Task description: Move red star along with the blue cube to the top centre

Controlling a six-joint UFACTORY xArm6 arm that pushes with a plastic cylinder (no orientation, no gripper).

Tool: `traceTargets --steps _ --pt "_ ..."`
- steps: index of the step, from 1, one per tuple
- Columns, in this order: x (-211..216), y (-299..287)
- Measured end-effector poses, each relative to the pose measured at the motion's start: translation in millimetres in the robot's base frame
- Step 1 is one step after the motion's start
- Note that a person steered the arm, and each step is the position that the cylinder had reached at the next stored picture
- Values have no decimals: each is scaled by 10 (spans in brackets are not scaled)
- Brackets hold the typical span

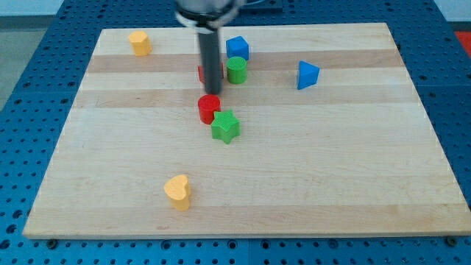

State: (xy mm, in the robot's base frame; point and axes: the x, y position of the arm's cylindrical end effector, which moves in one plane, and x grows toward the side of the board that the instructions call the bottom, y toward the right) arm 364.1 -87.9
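The red star (pixel 200 73) sits near the top centre, mostly hidden behind my rod, just left of a green cylinder (pixel 236 70). The blue cube (pixel 237 48) stands right above that cylinder, near the board's top edge. My tip (pixel 210 93) is just below the red star and just above a red cylinder (pixel 209 108). A green star (pixel 225 126) touches the red cylinder at its lower right.
A blue triangular block (pixel 307 75) lies to the right. A yellow block (pixel 139 43) sits at the top left and a yellow heart (pixel 177 191) at the bottom left. The wooden board (pixel 353 184) lies on a blue perforated table.
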Motion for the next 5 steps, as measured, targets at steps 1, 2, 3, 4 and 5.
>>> traceTargets --steps 1,2,3,4,5 --pt "-136 -384" --pt "-27 134" --pt "-273 135" --pt "-535 292" --pt "-667 492"
